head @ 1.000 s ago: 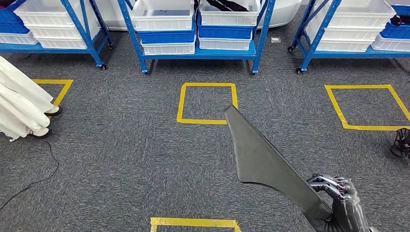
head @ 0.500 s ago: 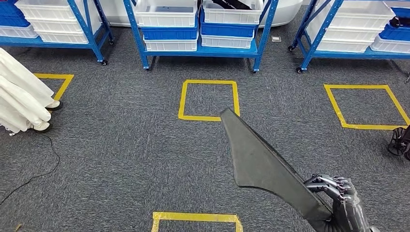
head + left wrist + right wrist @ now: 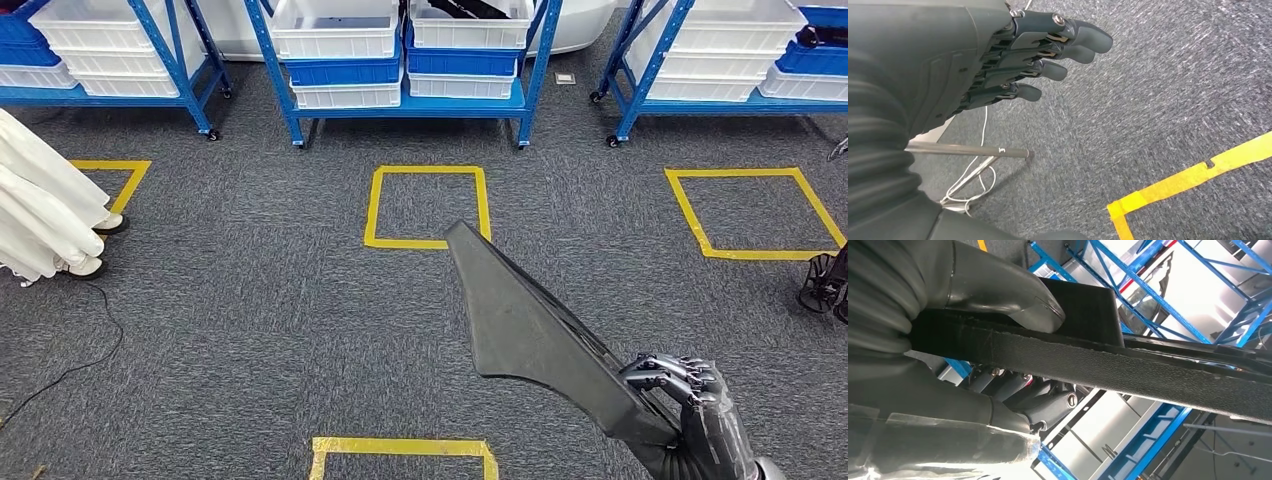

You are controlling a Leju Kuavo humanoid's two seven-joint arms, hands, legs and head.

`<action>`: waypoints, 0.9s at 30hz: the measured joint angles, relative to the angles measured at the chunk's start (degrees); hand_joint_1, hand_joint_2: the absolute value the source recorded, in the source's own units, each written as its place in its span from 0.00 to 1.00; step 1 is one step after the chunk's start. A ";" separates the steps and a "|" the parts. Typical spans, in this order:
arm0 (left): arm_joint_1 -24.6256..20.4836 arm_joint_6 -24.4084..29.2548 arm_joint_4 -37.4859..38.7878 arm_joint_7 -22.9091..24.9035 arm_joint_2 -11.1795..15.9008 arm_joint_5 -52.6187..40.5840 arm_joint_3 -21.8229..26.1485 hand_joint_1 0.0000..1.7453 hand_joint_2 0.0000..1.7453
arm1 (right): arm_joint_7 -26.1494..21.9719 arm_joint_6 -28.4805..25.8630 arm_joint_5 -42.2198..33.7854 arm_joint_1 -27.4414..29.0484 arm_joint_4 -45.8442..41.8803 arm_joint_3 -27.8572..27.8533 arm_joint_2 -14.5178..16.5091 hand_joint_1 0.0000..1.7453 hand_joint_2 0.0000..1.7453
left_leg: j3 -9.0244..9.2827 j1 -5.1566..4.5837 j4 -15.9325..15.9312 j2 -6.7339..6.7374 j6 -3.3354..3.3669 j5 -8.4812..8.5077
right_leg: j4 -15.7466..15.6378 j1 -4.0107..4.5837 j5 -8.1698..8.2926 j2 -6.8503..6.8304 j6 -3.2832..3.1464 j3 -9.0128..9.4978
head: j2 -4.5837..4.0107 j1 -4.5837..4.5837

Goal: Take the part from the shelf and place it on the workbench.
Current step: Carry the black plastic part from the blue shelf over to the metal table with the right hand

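Since a second ago, your whole head view is barely shifting: shelves (image 3: pixel 400 100) and yellow tape squares (image 3: pixel 428 208) are staying almost in place, meaning the camera is almost still. Your right hand (image 3: pixel 690 410) is gripping the long dark part (image 3: pixel 530 325) by its narrow end, thumb (image 3: pixel 998 285) pressing one face, over grey carpet (image 3: pixel 250 300). Your left hand (image 3: pixel 1013 55) is hanging with nothing in it, fingers (image 3: pixel 1068 47) apart. No readable writing is showing. White and blue bins (image 3: pixel 340 35) are sitting on the shelves; a person's white trouser legs are showing at left.

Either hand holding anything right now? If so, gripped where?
The right hand grips the long dark part at its narrow near end, thumb on one face. The left hand holds nothing.
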 joint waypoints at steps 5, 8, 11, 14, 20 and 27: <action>-0.07 -0.02 0.00 0.35 -0.07 -0.30 -0.02 0.00 1.00 | 0.01 0.71 -0.33 -0.10 -0.01 -0.60 0.13 1.00 1.00 | 1.89 -0.68 -4.92 -0.13 1.37 1.37 | -0.40 0.40 0.61 -0.08 1.30 -0.43 | 0.00 0.04; -0.17 -0.01 0.00 0.42 -0.26 -0.44 -0.03 0.00 1.00 | -0.01 0.88 -0.41 -0.11 -0.02 -0.99 0.07 1.00 1.00 | 1.81 -0.47 -6.12 0.25 2.73 2.47 | 5.27 0.65 -2.61 -0.12 0.85 -3.39 | 0.00 0.21; -0.19 -0.02 0.00 0.43 -0.31 -0.48 -0.02 0.00 1.00 | 0.01 0.97 -0.42 0.03 0.04 -1.21 0.03 1.00 1.00 | 1.09 -0.87 -6.15 0.36 3.18 2.89 | 16.48 0.55 -7.12 -0.12 0.56 -8.68 | 0.00 0.31; -0.19 -0.02 0.00 0.43 -0.39 -0.55 -0.02 0.00 1.00 | 0.01 0.98 -0.40 0.10 0.11 -1.40 -0.01 1.00 1.00 | 0.93 -1.11 -6.09 0.32 3.07 3.12 | 11.39 0.55 -4.69 -0.16 1.77 -5.45 | 0.00 0.33; -0.15 -0.03 0.00 0.40 -0.31 -1.34 -0.09 0.00 1.00 | 0.01 0.51 0.47 0.84 0.07 -1.59 0.22 1.00 1.00 | 0.38 -1.70 -5.06 0.31 2.95 2.86 | -1.02 0.43 -0.38 -0.27 1.18 1.00 | 0.00 -0.01; -0.15 -0.08 0.00 0.07 -0.38 -2.35 -0.21 0.00 1.00 | 0.01 -0.33 2.07 2.01 -0.04 -1.75 0.40 1.00 1.00 | 0.32 -1.18 -5.06 0.31 2.63 3.13 | -0.98 0.92 -0.20 -0.25 0.80 0.93 | 0.00 -0.02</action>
